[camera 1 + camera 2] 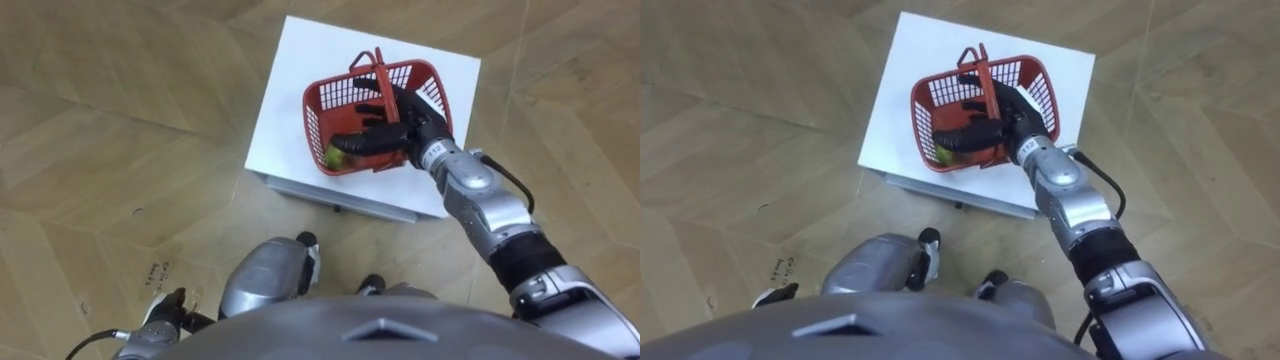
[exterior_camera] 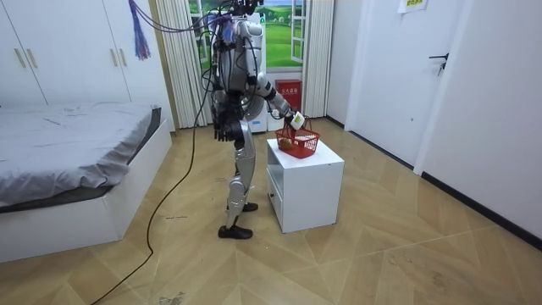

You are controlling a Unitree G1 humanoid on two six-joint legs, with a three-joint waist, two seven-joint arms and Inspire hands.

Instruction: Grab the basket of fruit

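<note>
A red plastic fruit basket [image 1: 318, 118] stands on a white bedside cabinet [image 1: 290, 100], its handle [image 1: 372, 62] raised upright. A green-yellow fruit [image 1: 335, 157] lies in its near corner. My right hand [image 1: 398, 122] hovers over the basket's inside, open. Its fingers reach under and past the handle and its thumb points left above the fruit, holding nothing. My left hand [image 1: 166, 312] hangs low by my hip, relaxed and holding nothing. In the room view I stand upright at the cabinet [image 2: 306, 182], right arm reaching out to the basket [image 2: 298, 142].
The cabinet stands alone on a wooden parquet floor [image 1: 120, 120]. A bed [image 2: 68, 161] lies at the room view's left, with wardrobes behind it. A window with curtains [image 2: 318, 51] is behind me, and a door [image 2: 385, 68] is at the room view's right.
</note>
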